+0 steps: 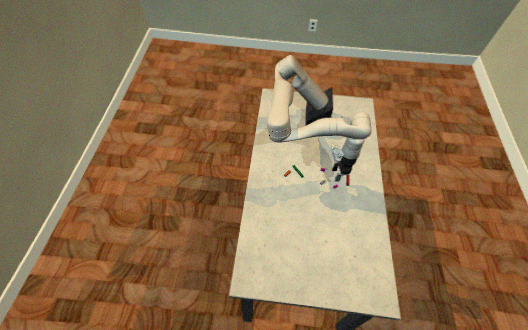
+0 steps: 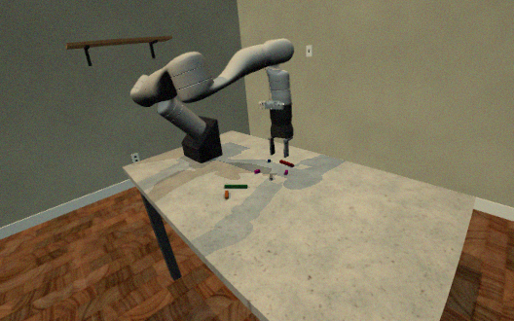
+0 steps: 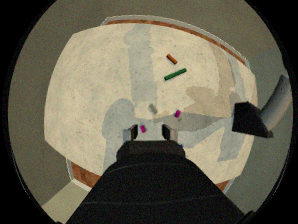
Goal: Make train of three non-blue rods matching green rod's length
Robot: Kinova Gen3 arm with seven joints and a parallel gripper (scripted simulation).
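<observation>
Pincer wide above the table — my wrist view shows grey rod at twelve o'clock, one magenta rod at two — green rod farther, at one.

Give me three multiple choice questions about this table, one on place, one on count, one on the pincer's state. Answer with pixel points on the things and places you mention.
1. Which rod lies nearest the green rod (image 1: 298,171) (image 2: 236,187) (image 3: 175,74)?
A red
B orange
C blue

2. How many magenta rods are there?
A one
B two
C four

3. How is the pincer (image 2: 278,155) (image 3: 149,129)?
A open
B shut on a rod
C shut, holding nothing

1 B: orange (image 1: 287,173) (image 2: 226,195) (image 3: 171,59) sits beside green.
2 B: two separate magenta pieces show.
3 A: its fingers stand apart with nothing gripped.
</observation>
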